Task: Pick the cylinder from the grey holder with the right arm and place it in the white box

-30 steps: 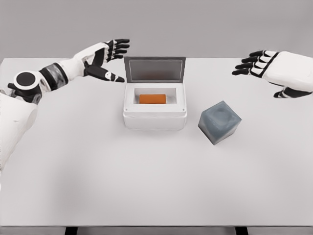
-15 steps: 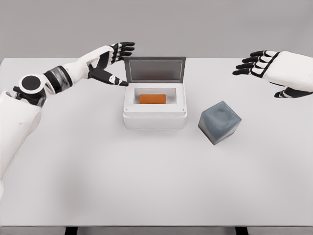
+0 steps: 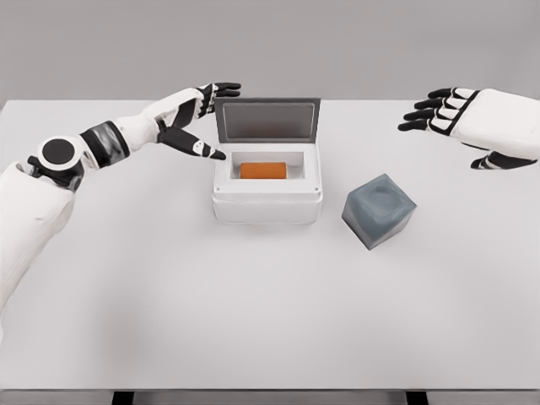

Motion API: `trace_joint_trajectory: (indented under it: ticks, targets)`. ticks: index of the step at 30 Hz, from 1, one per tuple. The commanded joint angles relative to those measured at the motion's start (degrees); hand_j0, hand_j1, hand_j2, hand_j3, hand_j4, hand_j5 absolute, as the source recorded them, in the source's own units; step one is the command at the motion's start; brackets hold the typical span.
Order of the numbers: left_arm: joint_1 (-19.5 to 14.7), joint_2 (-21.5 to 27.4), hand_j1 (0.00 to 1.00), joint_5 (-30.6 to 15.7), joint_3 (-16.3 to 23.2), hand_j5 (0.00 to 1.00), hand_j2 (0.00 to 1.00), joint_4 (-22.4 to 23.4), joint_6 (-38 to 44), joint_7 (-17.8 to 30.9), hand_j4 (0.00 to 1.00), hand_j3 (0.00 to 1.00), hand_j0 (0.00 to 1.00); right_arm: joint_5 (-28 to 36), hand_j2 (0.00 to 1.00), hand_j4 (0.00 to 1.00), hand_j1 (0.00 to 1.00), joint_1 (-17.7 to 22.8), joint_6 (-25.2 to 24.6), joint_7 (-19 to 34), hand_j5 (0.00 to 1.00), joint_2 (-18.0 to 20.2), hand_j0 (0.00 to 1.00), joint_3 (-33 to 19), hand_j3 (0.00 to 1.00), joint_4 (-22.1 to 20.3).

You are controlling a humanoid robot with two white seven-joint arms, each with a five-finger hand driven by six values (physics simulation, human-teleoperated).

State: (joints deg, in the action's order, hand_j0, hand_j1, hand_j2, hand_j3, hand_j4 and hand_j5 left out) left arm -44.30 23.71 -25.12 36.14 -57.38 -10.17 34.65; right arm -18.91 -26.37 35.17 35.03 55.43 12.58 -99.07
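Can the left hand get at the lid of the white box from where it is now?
Probably yes. The left hand is open right at the upper left corner of the raised lid of the white box, with nothing between them. The right hand hovers far off to the right.

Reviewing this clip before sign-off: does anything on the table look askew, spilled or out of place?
Only the grey holder: it sits turned corner-on, askew to the squarely placed white box beside it. The orange cylinder lies flat inside the box under the raised lid. Nothing looks spilled or damaged.
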Motion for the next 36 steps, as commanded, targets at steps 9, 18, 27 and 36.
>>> trace_joint_trajectory:
  ticks: [9, 18, 27, 36]
  targets:
    - [0.79, 0.63, 1.00, -0.63, 0.52, 1.00, 1.00, -2.57, -3.36, 0.07, 1.00, 1.00, 1.00, 0.28, 1.00, 1.00, 1.00, 1.23, -0.17, -0.03, 1.00, 1.79, 1.00, -0.02, 1.00, -0.95]
    - [2.20, 5.64, 1.00, -3.88, 0.51, 1.00, 1.00, -8.89, -3.36, -0.02, 1.00, 1.00, 1.00, 0.36, 1.00, 1.00, 1.00, 1.06, -0.17, -0.03, 1.00, 1.79, 1.00, -0.02, 1.00, -0.95]
    - [11.42, 27.25, 1.00, -18.20, -0.19, 1.00, 1.00, -30.68, -13.09, -0.19, 1.00, 1.00, 1.00, 0.36, 1.00, 1.00, 1.00, 1.14, -0.17, -0.03, 1.00, 1.79, 1.00, -0.02, 1.00, -1.04]
    - [18.72, 36.05, 1.00, -18.39, -0.36, 1.00, 1.00, -33.42, -24.83, 0.07, 1.00, 1.00, 1.00, 0.28, 1.00, 1.00, 1.00, 1.23, -0.17, -0.03, 1.00, 1.96, 1.00, -0.02, 1.00, -1.13]
